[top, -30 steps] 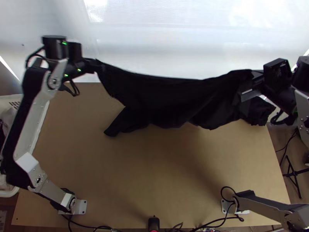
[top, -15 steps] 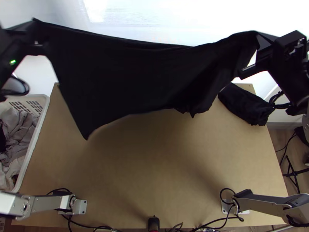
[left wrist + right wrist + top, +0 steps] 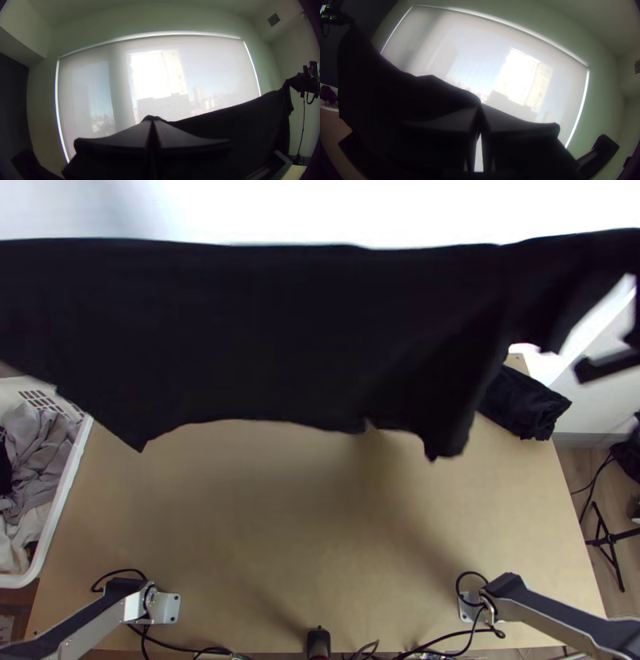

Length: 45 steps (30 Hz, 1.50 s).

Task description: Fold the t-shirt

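Observation:
The black t-shirt (image 3: 272, 340) hangs stretched between both grippers, above the far part of the table, its lower edge uneven. Part of my right gripper (image 3: 610, 366) shows at the right edge of the top view. In the right wrist view the fingertips of my right gripper (image 3: 480, 106) are closed together on the upper edge of the t-shirt (image 3: 400, 96). The left wrist view has my left gripper (image 3: 152, 120) shut on another upper part of the t-shirt (image 3: 253, 120). Whether the cloth is doubled I cannot tell.
A black bundle (image 3: 524, 404) lies on the table (image 3: 320, 524) at the far right. On the left stands a white basket (image 3: 58, 500) with grey and white cloth. A black device (image 3: 318, 642) stands at the near edge.
Both grippers have moved up and outward, drawing the t-shirt wider. It has lifted off the table and spread from a slack, bunched drape, and its hanging left corner has swung left.

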Available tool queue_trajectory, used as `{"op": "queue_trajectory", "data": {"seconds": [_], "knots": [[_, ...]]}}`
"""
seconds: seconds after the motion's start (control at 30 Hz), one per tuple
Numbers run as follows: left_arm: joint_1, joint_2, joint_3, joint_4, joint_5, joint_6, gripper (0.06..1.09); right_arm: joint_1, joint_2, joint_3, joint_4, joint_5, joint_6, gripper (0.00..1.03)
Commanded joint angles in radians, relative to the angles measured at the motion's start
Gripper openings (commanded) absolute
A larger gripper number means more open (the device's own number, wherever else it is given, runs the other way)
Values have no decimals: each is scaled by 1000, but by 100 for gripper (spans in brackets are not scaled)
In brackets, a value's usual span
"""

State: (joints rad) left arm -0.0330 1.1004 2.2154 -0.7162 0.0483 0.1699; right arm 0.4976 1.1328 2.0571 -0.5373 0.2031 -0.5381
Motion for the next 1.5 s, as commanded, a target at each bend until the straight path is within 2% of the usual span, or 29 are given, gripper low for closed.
{"op": "queue_trajectory", "data": {"seconds": [0.0,0.13,0.27,0.43,0.57,0.67,0.83,0.97,1.23,1.37,1.47], "knots": [[31,-108,7,-5,-4,39,9,13,-128,-35,46,4,-103,3],[35,-154,7,-8,-2,49,9,13,-179,-34,68,-2,-145,3],[45,-189,15,-35,7,51,9,12,-231,-29,56,-8,-145,3],[120,-221,35,-55,78,46,9,-21,-294,-14,19,-62,-143,3],[277,-261,33,-62,199,10,9,-117,-323,11,-9,-162,-95,3],[294,-289,18,-91,228,8,9,-175,-346,0,-59,-223,-34,3],[390,-295,-23,-172,332,-67,9,-206,-427,-172,-115,-238,53,3],[463,-343,-209,-184,413,-110,9,-222,-487,-354,-132,-237,122,3],[467,-361,-619,-83,461,-198,9,-246,-495,-594,-98,-235,245,3],[424,-329,-775,-34,461,-211,9,-248,-464,-693,-61,-234,288,3],[355,-307,-901,38,413,-211,9,-248,-418,-759,-12,-229,308,3]]}}
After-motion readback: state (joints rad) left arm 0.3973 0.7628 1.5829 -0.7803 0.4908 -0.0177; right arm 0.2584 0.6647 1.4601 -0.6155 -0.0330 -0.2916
